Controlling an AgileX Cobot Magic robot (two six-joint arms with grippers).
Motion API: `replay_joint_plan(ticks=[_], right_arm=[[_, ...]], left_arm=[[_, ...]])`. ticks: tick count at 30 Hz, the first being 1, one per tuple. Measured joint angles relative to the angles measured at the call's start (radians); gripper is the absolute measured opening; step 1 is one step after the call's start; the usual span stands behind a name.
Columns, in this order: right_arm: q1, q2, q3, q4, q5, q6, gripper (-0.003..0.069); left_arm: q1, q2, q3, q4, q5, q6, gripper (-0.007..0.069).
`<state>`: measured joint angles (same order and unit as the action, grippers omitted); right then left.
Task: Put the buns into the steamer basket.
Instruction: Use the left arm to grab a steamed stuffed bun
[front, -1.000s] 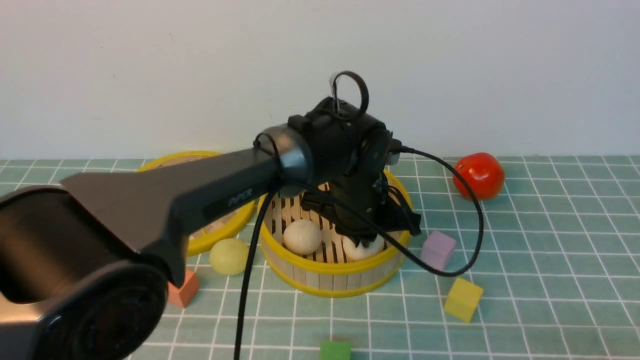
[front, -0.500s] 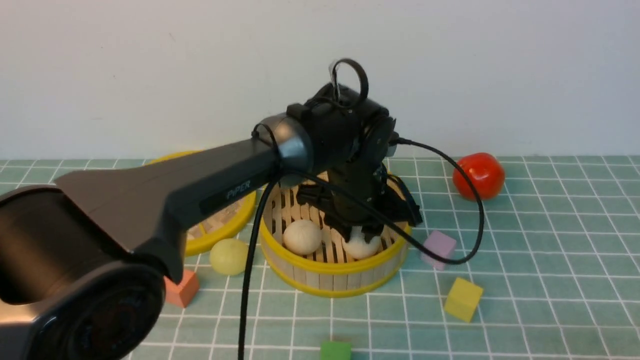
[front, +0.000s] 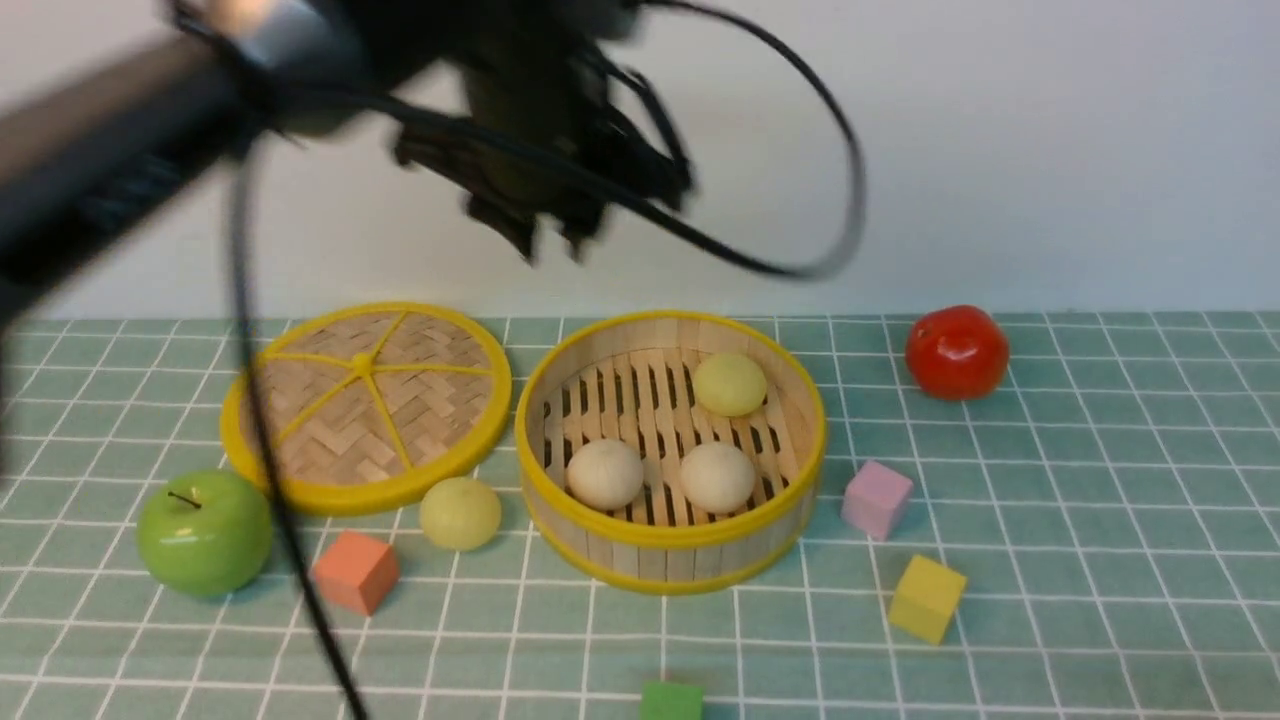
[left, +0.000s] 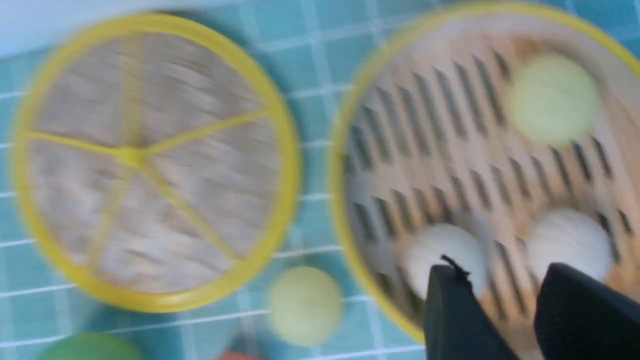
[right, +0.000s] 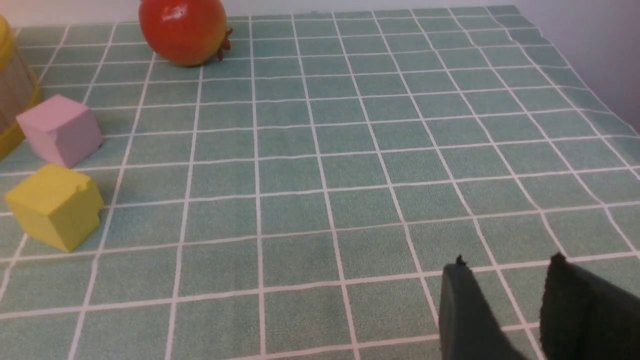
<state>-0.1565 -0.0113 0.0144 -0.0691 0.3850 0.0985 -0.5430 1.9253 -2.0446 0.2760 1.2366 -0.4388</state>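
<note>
The steamer basket stands mid-table with three buns inside: two cream ones at the front and a yellow-green one at the back. Another yellow-green bun lies on the cloth just left of the basket. My left gripper hangs blurred, high above the basket's left side, open and empty. In the left wrist view its fingers are apart over the basket and the cream buns. My right gripper is open over bare cloth.
The woven lid lies left of the basket, with a green apple and an orange cube in front of it. A pomegranate sits at the back right. Pink, yellow and green cubes lie nearby.
My left gripper opened, left the right cream bun in the basket, and rose fast up and to the left. The right arm has not moved.
</note>
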Motion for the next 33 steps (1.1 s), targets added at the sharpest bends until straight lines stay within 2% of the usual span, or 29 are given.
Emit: replay_joint_plan(ticks=[1, 5, 9, 12, 25, 33], right_arm=[[0.000, 0.000, 0.000, 0.000, 0.000, 0.000, 0.0238], [0.000, 0.000, 0.000, 0.000, 0.000, 0.000, 0.0238], [0.000, 0.000, 0.000, 0.000, 0.000, 0.000, 0.0238], [0.000, 0.000, 0.000, 0.000, 0.000, 0.000, 0.0238], [0.000, 0.000, 0.000, 0.000, 0.000, 0.000, 0.0238], [0.000, 0.000, 0.000, 0.000, 0.000, 0.000, 0.0238]], left_arm=[[0.063, -0.041, 0.031, -0.007, 0.000, 0.001, 0.0169], [0.192, -0.092, 0.164, -0.076, 0.000, 0.005, 0.0086], [0.239, -0.091, 0.312, -0.137, -0.046, 0.006, 0.0052], [0.235, -0.048, 0.448, -0.176, -0.153, 0.006, 0.0071], [0.224, 0.094, 0.469, -0.284, -0.270, 0.057, 0.0258], [0.224, 0.137, 0.469, -0.298, -0.317, 0.063, 0.0269]])
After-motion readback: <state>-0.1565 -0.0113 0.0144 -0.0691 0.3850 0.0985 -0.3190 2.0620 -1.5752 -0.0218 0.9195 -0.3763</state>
